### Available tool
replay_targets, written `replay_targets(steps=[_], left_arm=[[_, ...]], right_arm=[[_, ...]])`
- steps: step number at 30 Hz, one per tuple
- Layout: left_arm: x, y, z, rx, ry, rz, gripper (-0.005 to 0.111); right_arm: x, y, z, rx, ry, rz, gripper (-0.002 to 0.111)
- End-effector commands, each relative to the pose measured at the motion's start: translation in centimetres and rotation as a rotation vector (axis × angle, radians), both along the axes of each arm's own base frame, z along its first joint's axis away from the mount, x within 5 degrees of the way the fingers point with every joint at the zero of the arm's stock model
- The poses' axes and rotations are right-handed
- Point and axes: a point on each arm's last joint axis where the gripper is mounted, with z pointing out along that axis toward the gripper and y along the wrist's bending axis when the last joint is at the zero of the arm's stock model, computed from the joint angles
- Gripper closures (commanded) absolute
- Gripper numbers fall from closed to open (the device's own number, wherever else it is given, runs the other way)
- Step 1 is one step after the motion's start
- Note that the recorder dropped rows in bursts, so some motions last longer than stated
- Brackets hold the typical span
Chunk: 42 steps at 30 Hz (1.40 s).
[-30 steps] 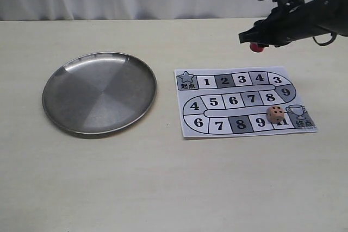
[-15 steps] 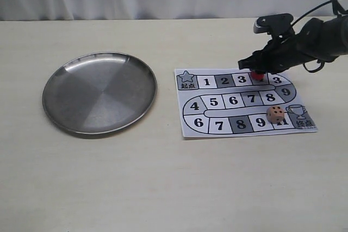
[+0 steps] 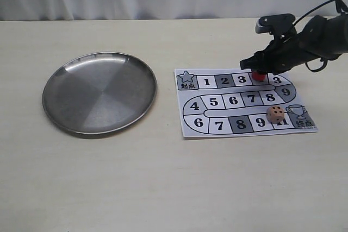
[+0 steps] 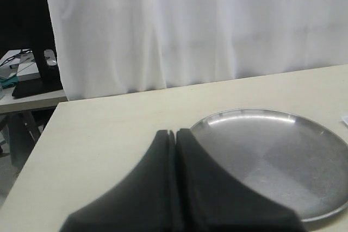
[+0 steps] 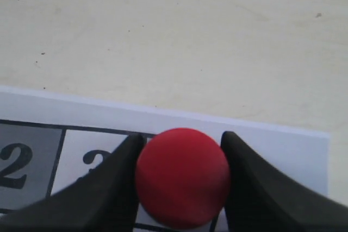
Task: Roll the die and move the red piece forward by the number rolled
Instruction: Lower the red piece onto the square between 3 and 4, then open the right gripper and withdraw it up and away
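The right gripper (image 3: pixel 255 69) is clenched on the red piece (image 3: pixel 259 76), one black finger (image 5: pixel 117 188) pressed to either side of its round top. It holds the piece low over the top row of the paper game board (image 3: pixel 187 129), at the square just after the printed 3. From the right wrist camera I can read a 2 on a grey square and part of the 3 beside the piece. I can't tell whether its base touches the paper. The board's track starts at a star marked 起点, then 1, 2, 3. The middle row reads 4 to 9 and the bottom row 6, 7, 8, 9, 11, ending at a trophy marked 终点. The die (image 3: pixel 275 114) lies on the bottom row just past the 9, beside the trophy. The left gripper (image 4: pixel 175 134) is pinched tight with nothing in it, near a bare steel plate (image 3: pixel 99 92) on the pale table (image 3: pixel 163 188).
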Motion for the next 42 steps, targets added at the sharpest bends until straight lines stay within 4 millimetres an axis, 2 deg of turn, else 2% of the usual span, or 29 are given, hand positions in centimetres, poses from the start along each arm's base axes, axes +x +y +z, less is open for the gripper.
replay_targets(steps=[1, 12, 14, 17, 23, 26, 28, 30, 33, 36, 39, 42], left_arm=[[0.0, 0.0, 0.0, -0.001, -0.01, 0.002, 0.107], [0.0, 0.0, 0.0, -0.001, -0.01, 0.002, 0.107], [0.0, 0.0, 0.0, -0.001, -0.01, 0.002, 0.107], [0.0, 0.0, 0.0, -0.001, -0.01, 0.002, 0.107], [0.0, 0.0, 0.0, -0.001, -0.01, 0.002, 0.107], [0.0, 0.0, 0.0, -0.001, -0.01, 0.002, 0.107], [0.0, 0.0, 0.0, -0.001, -0.01, 0.002, 0.107], [0.0, 0.0, 0.0, -0.001, -0.01, 0.002, 0.107], [0.0, 0.0, 0.0, -0.001, -0.01, 0.002, 0.107], [0.0, 0.0, 0.0, -0.001, -0.01, 0.002, 0.107], [0.0, 0.0, 0.0, -0.001, -0.01, 0.002, 0.107], [0.0, 0.0, 0.0, -0.001, -0.01, 0.002, 0.107]], right_arm=[[-1.3, 0.1, -1.9, 0.017, 0.148, 0.033, 0.104], [-1.6, 0.2, -2.0, 0.026, 0.183, 0.043, 0.104], [-1.6, 0.2, -2.0, 0.026, 0.183, 0.043, 0.1], [-1.6, 0.2, -2.0, 0.026, 0.183, 0.043, 0.087], [-1.6, 0.2, -1.9, 0.037, 0.18, 0.021, 0.048], [-1.3, 0.2, -0.8, 0.042, 0.147, 0.013, 0.032], [-1.1, 0.2, 0.9, 0.043, 0.102, 0.014, 0.026], [-0.8, 0.1, 3.1, 0.041, 0.049, 0.018, 0.025], [-0.7, -0.3, 7.7, 0.022, -0.055, 0.033, 0.025], [-1.5, -1.3, 12.7, 0.031, -0.131, 0.024, 0.028], [-3.4, -2.8, 17.1, 0.033, -0.198, 0.002, 0.041], [-5.6, -4.2, 20.4, 0.034, -0.239, -0.026, 0.064]])
